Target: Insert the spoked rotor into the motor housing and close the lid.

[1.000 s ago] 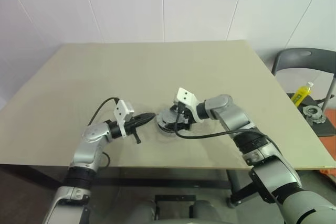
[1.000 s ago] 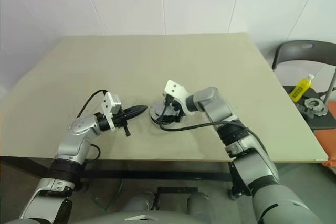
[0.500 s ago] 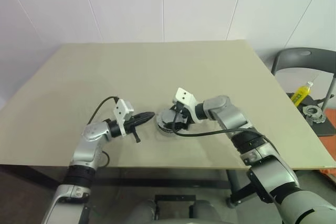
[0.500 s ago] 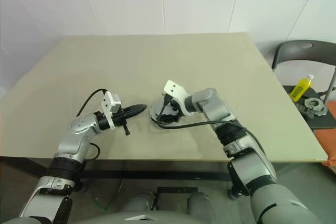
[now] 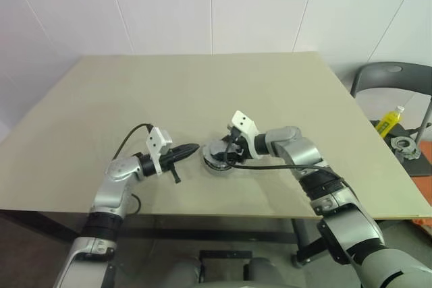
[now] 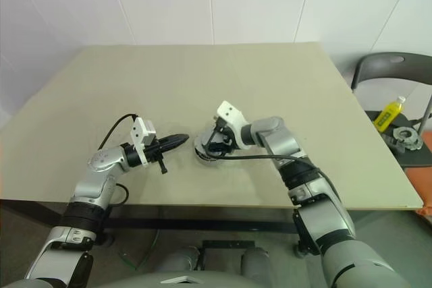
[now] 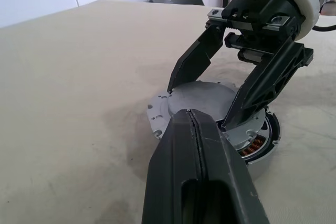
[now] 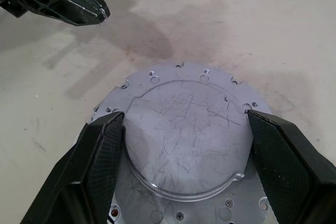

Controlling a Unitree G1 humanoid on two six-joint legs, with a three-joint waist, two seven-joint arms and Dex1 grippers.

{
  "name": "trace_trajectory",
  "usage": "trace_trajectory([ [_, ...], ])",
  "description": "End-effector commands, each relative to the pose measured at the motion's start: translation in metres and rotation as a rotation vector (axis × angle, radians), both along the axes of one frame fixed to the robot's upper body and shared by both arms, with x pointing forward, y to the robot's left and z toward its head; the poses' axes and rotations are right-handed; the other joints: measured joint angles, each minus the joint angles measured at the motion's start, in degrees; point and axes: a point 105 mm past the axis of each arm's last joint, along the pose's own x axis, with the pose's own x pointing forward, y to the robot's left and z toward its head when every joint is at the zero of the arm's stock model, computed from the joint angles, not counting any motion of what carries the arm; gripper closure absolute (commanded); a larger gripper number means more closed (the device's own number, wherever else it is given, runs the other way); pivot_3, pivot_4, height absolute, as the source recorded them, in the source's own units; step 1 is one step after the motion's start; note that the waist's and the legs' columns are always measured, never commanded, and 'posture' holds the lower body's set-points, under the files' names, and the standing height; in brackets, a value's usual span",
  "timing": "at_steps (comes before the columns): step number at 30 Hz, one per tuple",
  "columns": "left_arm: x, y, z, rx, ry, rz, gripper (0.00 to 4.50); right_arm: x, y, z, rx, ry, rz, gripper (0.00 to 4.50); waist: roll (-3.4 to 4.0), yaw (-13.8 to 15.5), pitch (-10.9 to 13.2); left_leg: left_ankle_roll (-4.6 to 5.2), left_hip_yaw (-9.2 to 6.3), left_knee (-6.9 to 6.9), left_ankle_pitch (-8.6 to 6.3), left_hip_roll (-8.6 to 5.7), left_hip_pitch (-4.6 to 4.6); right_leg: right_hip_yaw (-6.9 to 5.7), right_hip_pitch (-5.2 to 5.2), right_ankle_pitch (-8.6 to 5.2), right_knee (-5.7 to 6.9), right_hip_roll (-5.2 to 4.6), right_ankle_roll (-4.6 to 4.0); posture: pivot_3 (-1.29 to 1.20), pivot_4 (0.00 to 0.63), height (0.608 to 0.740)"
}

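Observation:
The motor housing [image 5: 217, 158] sits on the table near the front middle, its copper windings [image 7: 255, 148] showing at one side under a scratched silver lid [image 8: 186, 135]. That lid lies flat on top of it. My right gripper [image 8: 184, 127] reaches down from the right and straddles the lid, one black finger against each side of the raised disc. My left gripper [image 5: 192, 148] is shut and holds nothing. It lies level and points at the housing from the left, a short gap away. The spoked rotor is hidden.
The right arm's black cable [image 5: 270, 164] hangs in a loop above the tan table [image 5: 202, 92]. Off the table's right edge stands a grey chair [image 5: 391, 75] carrying a yellow bottle [image 5: 389, 121] and a metal part [image 5: 405, 145].
My right gripper's fingers have narrowed onto the lid's sides and its wrist has rolled slightly. The left arm and the housing have stayed put.

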Motion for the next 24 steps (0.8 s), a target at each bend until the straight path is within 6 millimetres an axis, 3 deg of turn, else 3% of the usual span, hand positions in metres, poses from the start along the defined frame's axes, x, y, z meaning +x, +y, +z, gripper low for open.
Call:
trace_trajectory([
  [1, 0.007, 0.001, 0.024, -0.033, -0.062, -0.007, 4.50, 0.002, -0.006, 0.012, -0.006, -0.034, 0.007, 1.24, 0.00, 0.2, 0.0, 0.00, 0.00, 0.00, 0.00, 0.00, -0.01, -0.01, 0.00, 0.00, -0.01, 0.00, 0.00, 0.00, 0.000, 0.740],
  [12, -0.002, -0.011, 0.018, -0.070, 0.003, -0.062, 4.50, -0.009, -0.003, 0.006, -0.033, -0.027, 0.102, 1.24, -0.01, 0.3, 0.0, 0.02, -0.01, 0.00, 0.00, -0.01, -0.09, -0.04, -0.04, 0.00, -0.04, -0.02, 0.01, 0.00, 0.000, 0.740],
  [24, -0.003, -0.012, 0.012, -0.042, 0.010, -0.069, 4.50, -0.016, -0.010, -0.011, -0.103, 0.016, 0.152, 1.24, -0.02, 1.3, 0.0, -0.03, 0.01, 0.00, -0.04, -0.01, -0.06, -0.05, -0.02, -0.01, -0.05, -0.03, -0.01, 0.00, 0.000, 0.740],
])
